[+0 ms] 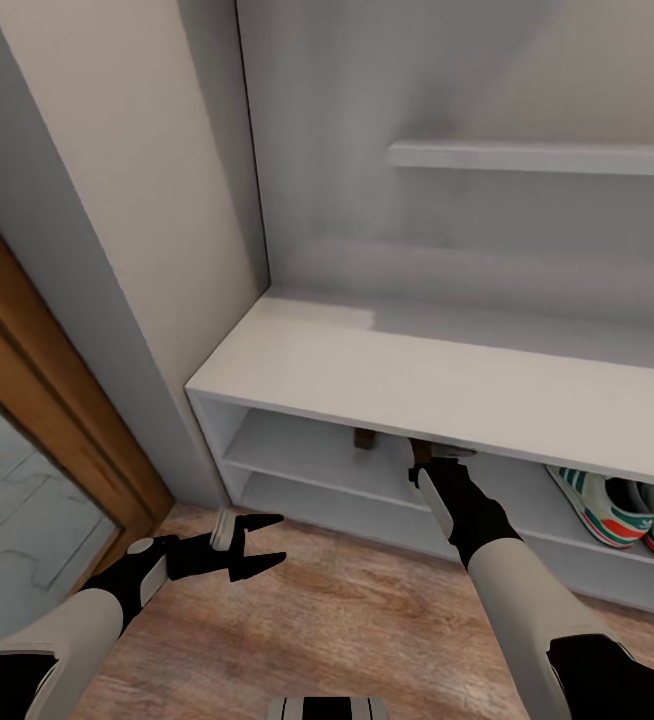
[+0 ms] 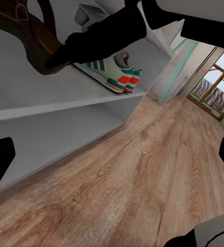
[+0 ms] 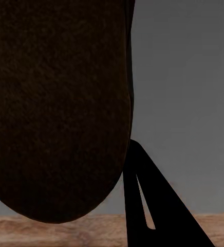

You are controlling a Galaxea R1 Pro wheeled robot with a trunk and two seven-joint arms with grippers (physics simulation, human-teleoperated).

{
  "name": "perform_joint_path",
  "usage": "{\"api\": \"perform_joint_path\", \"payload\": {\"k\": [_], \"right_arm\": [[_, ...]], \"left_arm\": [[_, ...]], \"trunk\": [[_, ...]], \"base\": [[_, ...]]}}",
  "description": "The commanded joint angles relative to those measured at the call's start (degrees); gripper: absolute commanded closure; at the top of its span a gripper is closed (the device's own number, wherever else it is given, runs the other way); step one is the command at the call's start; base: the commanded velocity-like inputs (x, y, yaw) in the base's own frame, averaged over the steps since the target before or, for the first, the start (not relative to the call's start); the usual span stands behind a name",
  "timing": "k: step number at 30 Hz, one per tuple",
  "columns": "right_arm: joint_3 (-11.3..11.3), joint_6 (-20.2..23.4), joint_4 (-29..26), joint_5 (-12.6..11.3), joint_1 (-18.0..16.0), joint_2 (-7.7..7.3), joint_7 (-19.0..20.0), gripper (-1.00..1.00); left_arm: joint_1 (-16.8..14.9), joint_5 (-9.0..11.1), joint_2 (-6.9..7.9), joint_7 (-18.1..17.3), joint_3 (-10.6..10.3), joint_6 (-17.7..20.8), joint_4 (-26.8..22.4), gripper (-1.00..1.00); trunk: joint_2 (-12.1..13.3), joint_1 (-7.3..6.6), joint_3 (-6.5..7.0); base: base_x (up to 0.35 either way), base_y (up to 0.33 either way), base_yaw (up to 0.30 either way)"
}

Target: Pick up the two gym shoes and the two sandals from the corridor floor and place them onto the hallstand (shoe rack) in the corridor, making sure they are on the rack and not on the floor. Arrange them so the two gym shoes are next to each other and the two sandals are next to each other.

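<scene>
A wood-plank floor (image 1: 327,610) runs up to a low light-grey shoe rack (image 1: 447,385) set against a grey back panel, with a wooden door frame (image 1: 37,390) at the left. No writing can be read anywhere. The two sneakers (image 1: 622,510) sit side by side in the upper compartment at the right, partly cut off by the picture's edge. The right gripper (image 1: 432,460) reaches into the same compartment; its fingertips are hidden under the rack's top, so whether it grips cannot be told. A sandal (image 3: 58,108) looms dark and close before it; a second brown shape (image 1: 364,440) sits nearby, hard to make out. The left gripper (image 1: 267,540) hovers over the floor, jaws spread and empty.
</scene>
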Motion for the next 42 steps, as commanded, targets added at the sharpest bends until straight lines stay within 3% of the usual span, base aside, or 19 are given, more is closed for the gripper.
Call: {"api": "perform_joint_path", "payload": {"k": [1,42], "right_arm": [[0.24,0.16,-0.06,-0.74,-0.03,-0.04,-0.69,1.0],[0.23,0.15,-0.06,-0.74,-0.03,-0.05,-0.66,1.0]], "left_arm": [[-0.03,0.35,0.03,-0.07,-0.28,-0.4,0.02,-1.0],[-0.03,0.35,0.03,-0.07,-0.28,-0.4,0.02,-1.0]], "trunk": [[-0.02,0.0,-0.05],[-0.02,0.0,-0.05]], "base": [[0.038,0.0,0.0],[0.031,0.0,0.0]]}}
